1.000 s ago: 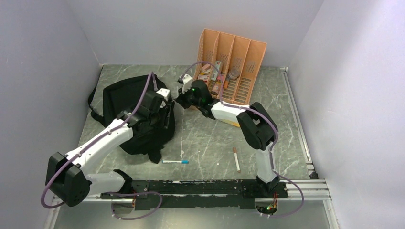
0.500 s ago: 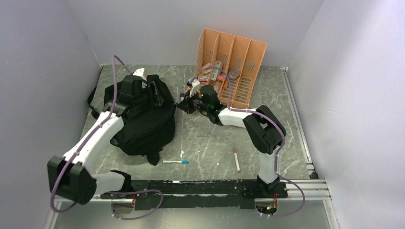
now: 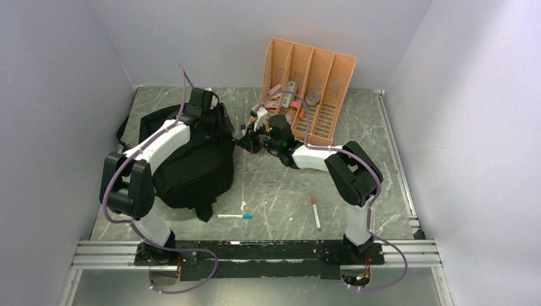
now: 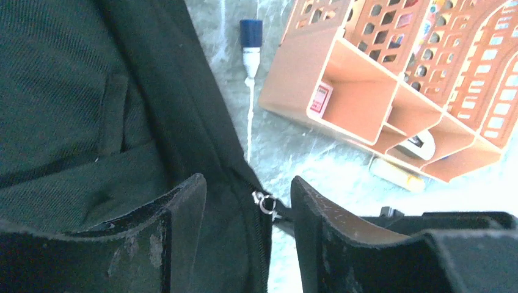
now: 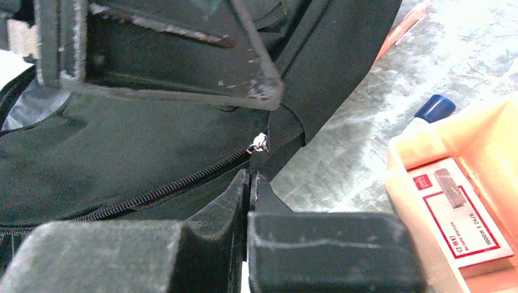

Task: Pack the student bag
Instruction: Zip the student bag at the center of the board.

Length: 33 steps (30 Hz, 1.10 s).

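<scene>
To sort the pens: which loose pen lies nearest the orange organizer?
The blue-capped white marker, beside the organizer; the teal pen and the brown pen lie far from it.

Marbled grey-green table (image 3: 281, 185): student bag (image 3: 198, 169) left, orange organizer (image 3: 332, 76) rear, teal marker (image 3: 234, 216), brown pen (image 3: 316, 213) near front.
</scene>
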{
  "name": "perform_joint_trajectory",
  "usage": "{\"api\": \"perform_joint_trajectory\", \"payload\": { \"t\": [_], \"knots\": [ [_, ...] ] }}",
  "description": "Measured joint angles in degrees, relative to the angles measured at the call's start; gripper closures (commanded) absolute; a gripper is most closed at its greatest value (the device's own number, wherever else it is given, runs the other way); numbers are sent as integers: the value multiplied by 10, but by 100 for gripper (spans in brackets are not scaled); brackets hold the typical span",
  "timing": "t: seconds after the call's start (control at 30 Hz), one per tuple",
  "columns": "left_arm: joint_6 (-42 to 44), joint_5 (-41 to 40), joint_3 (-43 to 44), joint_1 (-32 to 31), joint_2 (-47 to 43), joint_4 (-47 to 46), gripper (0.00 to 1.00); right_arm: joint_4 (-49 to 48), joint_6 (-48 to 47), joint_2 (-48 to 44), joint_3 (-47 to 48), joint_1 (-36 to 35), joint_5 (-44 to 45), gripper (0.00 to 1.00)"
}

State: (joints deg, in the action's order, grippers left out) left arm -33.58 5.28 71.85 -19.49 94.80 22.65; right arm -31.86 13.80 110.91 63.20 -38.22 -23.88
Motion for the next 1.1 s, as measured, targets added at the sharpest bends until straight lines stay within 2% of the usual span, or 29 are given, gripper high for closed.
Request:
{"api": "perform_joint_trajectory", "payload": {
  "t": [0.37, 1.1],
  "knots": [
    [-18, -32, 72, -24, 78, 24, 44, -11, -5, 0, -2, 0, -12, 100],
    [4, -74, 103, -28, 83, 115, 43, -13, -23, 0, -8, 0, -21, 100]
  ]
}}
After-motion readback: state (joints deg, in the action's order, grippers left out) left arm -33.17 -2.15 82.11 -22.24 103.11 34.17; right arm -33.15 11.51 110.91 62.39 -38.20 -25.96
